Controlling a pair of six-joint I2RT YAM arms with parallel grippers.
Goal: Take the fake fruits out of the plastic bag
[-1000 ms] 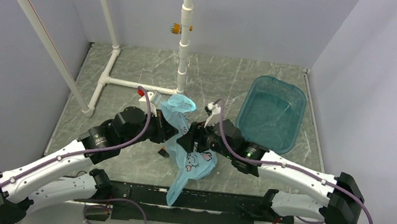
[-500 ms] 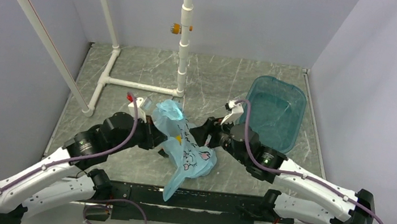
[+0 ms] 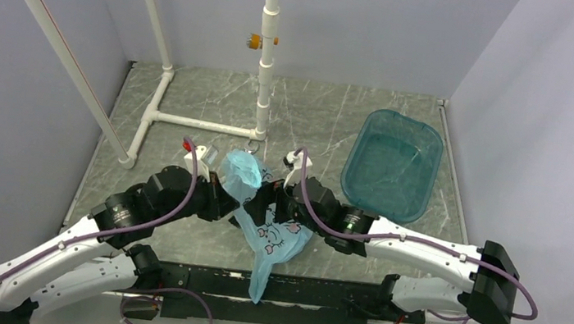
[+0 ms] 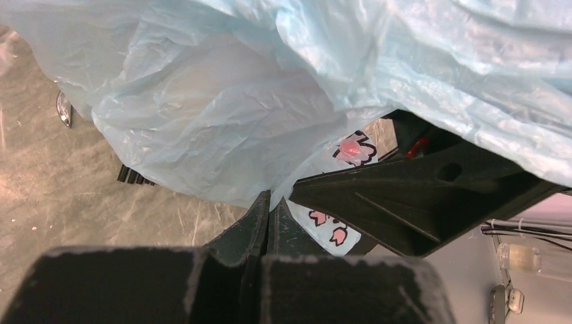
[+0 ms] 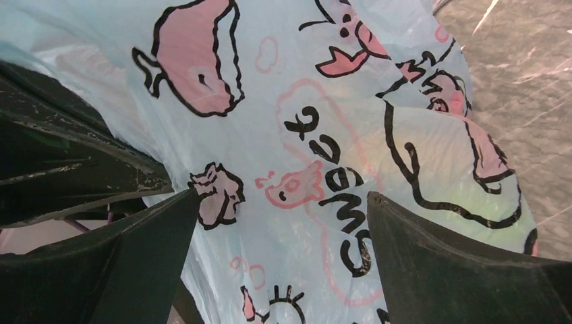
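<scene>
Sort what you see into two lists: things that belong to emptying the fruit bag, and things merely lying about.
Job in hand: plastic bag, pinched by the shut left tool; right tool, open, straddling the bag's printed side; fake fruits, not clearly visible.
Lying about: teal tub, empty; white pipe frame.
</scene>
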